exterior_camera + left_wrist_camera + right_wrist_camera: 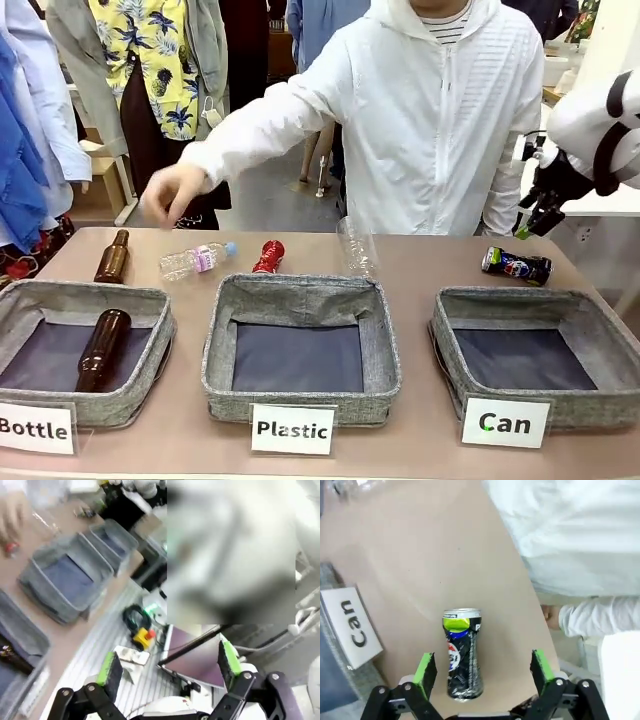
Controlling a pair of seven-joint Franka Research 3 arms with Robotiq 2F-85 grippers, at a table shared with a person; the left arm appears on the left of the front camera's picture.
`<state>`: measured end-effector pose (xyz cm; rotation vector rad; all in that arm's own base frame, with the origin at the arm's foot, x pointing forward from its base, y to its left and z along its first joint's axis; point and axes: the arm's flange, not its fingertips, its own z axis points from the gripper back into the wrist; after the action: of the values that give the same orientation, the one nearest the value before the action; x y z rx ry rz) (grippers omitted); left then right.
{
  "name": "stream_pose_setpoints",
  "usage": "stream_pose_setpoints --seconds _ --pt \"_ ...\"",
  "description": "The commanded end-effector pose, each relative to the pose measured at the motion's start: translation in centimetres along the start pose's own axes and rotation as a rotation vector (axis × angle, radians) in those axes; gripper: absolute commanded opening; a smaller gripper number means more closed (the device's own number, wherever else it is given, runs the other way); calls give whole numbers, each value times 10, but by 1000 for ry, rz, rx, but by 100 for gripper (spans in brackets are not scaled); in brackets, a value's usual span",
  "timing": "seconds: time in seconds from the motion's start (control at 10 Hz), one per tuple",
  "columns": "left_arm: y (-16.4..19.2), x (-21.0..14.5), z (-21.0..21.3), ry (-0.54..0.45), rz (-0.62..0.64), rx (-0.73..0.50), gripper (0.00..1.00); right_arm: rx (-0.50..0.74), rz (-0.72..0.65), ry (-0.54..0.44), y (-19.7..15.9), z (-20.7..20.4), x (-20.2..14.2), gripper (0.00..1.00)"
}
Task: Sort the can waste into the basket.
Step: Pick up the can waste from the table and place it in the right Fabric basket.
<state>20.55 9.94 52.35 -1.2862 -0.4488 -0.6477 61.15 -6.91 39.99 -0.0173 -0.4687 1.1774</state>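
Basket (590, 405), grey fabric, labelled "Can": stands at the robot's right end of the row, nothing in it. Right claw (483, 666): jaws spread wide and bare, poised above the dark can (516, 265); left claw (170, 667) likewise spread, holding nothing. Cans, two, crushed: dark can lies just behind the basket, red can (268, 256) behind the middle basket (300, 385); probably light, thin-walled, slick, best pinched across the narrowed waist.

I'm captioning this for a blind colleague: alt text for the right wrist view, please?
A crushed dark metal drink can lies on the brown table, framed between the green-padded fingers of the open right gripper. A white label reading "Can" is at left; a person's white sleeve at right.
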Motion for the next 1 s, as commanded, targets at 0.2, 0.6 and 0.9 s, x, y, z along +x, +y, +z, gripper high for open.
stream_pose_setpoints --seconds 0.2,0.6,0.9 --pt "45 -5 -98 267 82 -90 100 104 162 139 -17 -46 -9 100" --pt "38 14 -70 205 63 -85 100 165 133 236 -8 -86 -11 100" --pt "38 14 -70 205 63 -85 100 188 57 235 -8 -109 -15 100"
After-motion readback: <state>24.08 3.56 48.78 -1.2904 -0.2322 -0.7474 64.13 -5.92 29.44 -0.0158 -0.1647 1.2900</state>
